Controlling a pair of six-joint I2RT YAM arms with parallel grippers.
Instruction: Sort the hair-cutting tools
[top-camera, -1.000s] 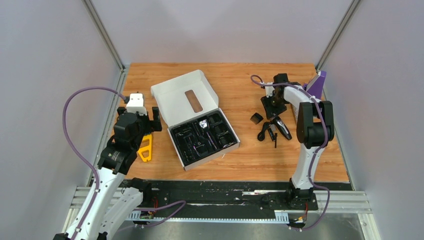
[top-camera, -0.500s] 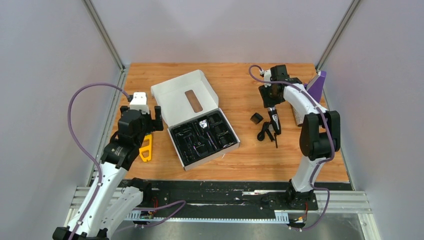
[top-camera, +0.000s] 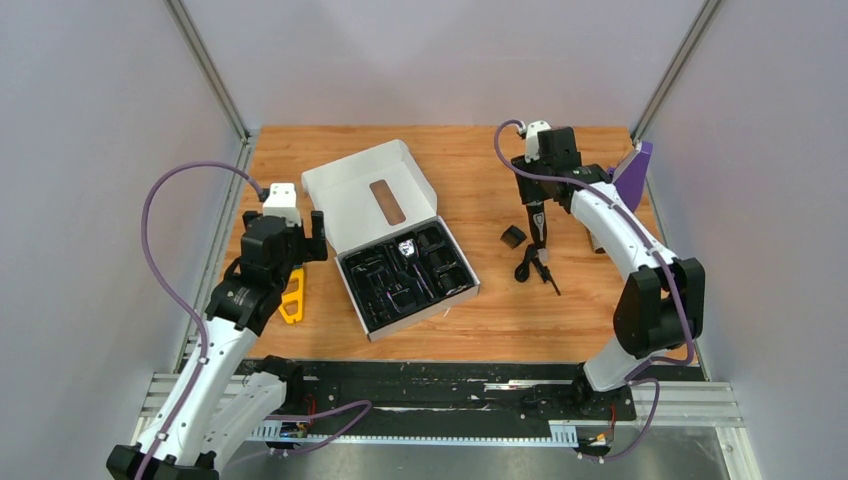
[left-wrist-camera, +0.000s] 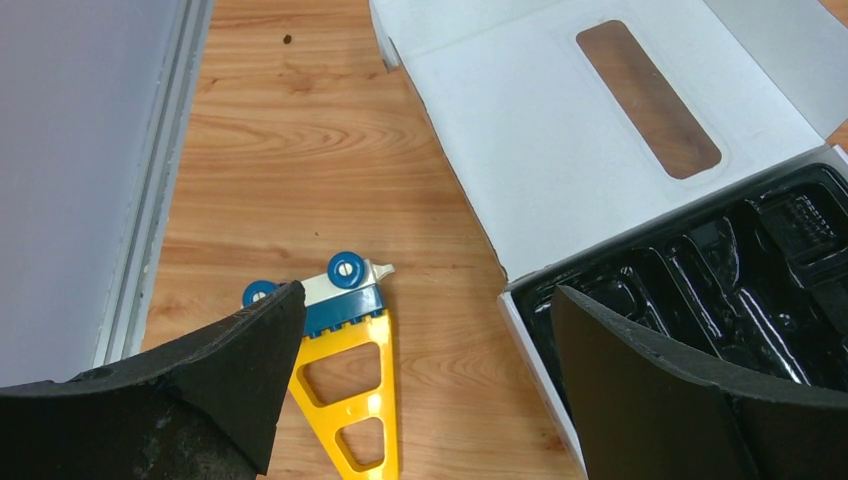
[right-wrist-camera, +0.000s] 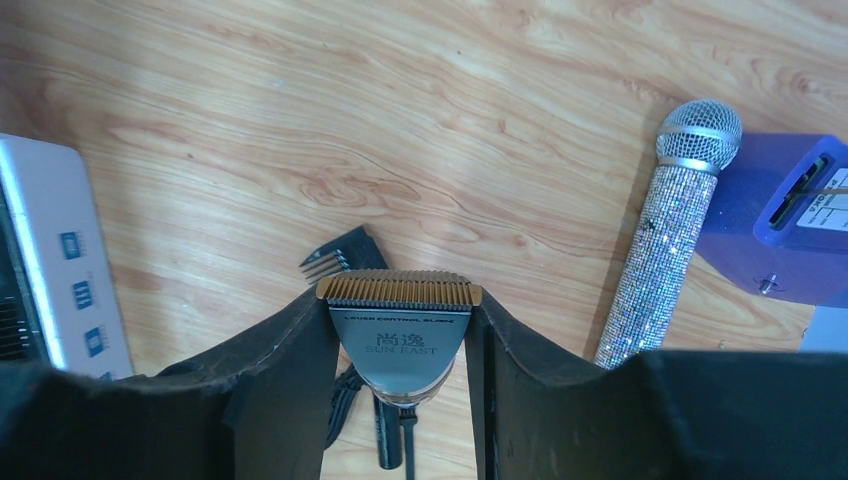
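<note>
In the right wrist view my right gripper (right-wrist-camera: 400, 300) is shut on the clipper (right-wrist-camera: 402, 335), its silver blade head clamped between the black fingers. From above, the clipper (top-camera: 538, 228) hangs below that gripper (top-camera: 537, 205), over the other tools. The comb guard (top-camera: 513, 236), the coiled cord (top-camera: 525, 266) and the thin stick (top-camera: 549, 279) lie on the wood beneath it. The guard (right-wrist-camera: 346, 256) also shows just beyond the blade. My left gripper (left-wrist-camera: 425, 300) is open over bare wood, between a yellow piece (left-wrist-camera: 350, 400) and the box's black tray (left-wrist-camera: 740, 270).
The white box (top-camera: 372, 190) lies open at mid-table, its black moulded tray (top-camera: 405, 275) holding some small parts. A glittery silver microphone (right-wrist-camera: 668, 240) and a purple box (right-wrist-camera: 775, 215) sit at the right edge. The yellow triangular piece (top-camera: 291, 297) lies by the left rail.
The right gripper has lifted the clipper off the table by its blade end and swung it left and away; the right elbow moved rightward. The left arm shifted slightly, still open.
</note>
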